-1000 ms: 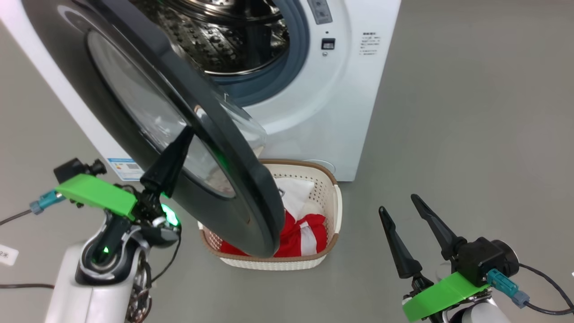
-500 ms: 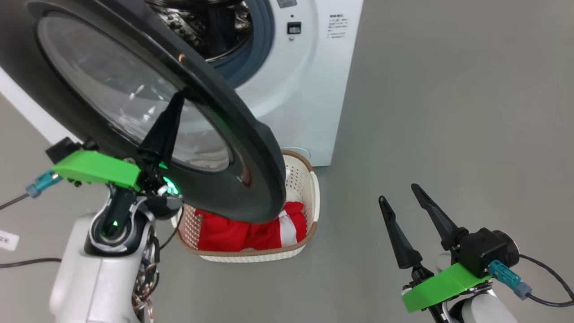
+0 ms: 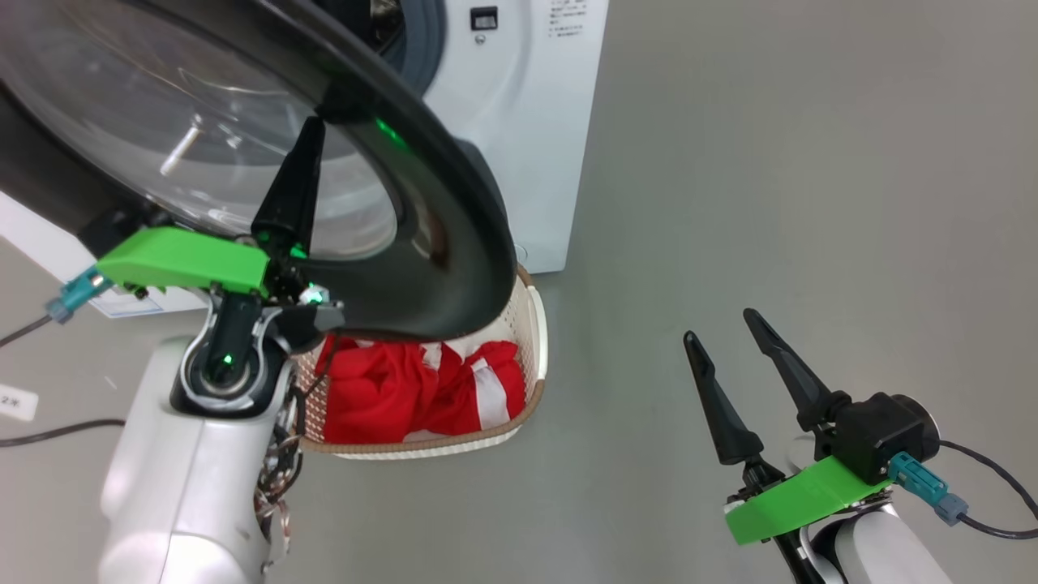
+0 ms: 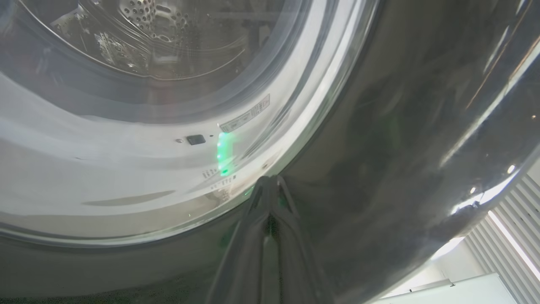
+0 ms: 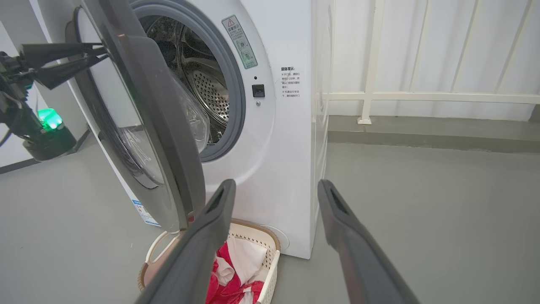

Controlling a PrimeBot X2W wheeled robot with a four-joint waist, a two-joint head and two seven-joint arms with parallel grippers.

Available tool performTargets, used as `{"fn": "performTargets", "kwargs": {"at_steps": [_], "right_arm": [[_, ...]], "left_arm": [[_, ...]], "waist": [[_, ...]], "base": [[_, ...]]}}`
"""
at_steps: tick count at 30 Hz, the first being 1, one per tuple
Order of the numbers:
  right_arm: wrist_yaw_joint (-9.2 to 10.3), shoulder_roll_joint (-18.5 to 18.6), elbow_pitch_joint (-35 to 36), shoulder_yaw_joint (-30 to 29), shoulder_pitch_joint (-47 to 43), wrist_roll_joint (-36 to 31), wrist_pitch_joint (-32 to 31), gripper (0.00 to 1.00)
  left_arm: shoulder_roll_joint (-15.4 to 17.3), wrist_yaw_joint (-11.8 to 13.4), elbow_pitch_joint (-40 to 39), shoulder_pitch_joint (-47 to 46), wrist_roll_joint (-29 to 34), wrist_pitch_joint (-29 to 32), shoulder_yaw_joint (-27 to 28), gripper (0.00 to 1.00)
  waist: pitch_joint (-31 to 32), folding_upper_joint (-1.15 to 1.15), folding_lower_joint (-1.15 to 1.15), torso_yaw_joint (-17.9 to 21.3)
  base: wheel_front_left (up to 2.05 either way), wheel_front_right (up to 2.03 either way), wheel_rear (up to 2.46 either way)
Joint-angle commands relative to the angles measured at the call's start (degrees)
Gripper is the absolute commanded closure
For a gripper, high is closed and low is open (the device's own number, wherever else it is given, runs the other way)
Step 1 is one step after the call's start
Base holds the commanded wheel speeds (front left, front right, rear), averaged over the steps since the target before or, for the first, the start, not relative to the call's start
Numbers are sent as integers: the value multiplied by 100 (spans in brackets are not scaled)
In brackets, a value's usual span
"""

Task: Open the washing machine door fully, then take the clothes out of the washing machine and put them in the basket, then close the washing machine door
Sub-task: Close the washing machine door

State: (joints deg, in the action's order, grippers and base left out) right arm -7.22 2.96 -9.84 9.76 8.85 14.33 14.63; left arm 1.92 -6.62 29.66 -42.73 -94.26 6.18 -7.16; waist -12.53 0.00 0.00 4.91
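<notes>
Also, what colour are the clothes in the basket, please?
The clothes are red with white stripes; head view shows them best.

The door (image 3: 478,243) runs off the top and left edges of the head view. It covers the far half of the basket (image 3: 529,357), part of the clothes (image 3: 405,389) and nearly all of the washing machine (image 3: 527,122) opening. The print on the machine's front is too small to read. In the left wrist view the left claw (image 4: 270,198) is a dark blur against the door. In the right wrist view a finger (image 5: 198,249) of the right claw (image 5: 276,185) hides part of the basket, and the bottom edge cuts off its base.
</notes>
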Motion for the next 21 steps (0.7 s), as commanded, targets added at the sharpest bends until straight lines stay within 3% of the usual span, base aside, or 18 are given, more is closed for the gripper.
{"fn": "performTargets", "kwargs": {"at_steps": [1,21], "right_arm": [[-26,-8,146,105,157,54,37,0],[-26,-8,229,124,394,89,37,0]], "left_arm": [[96,-82,-138,-296,29,-38,30,100],[96,-86,-20,-1163,-184,-406,-423,100]], "waist": [[-90,0,0,72],[-601,0,0,303]], "base": [[0,0,0],[0,0,0]]}}
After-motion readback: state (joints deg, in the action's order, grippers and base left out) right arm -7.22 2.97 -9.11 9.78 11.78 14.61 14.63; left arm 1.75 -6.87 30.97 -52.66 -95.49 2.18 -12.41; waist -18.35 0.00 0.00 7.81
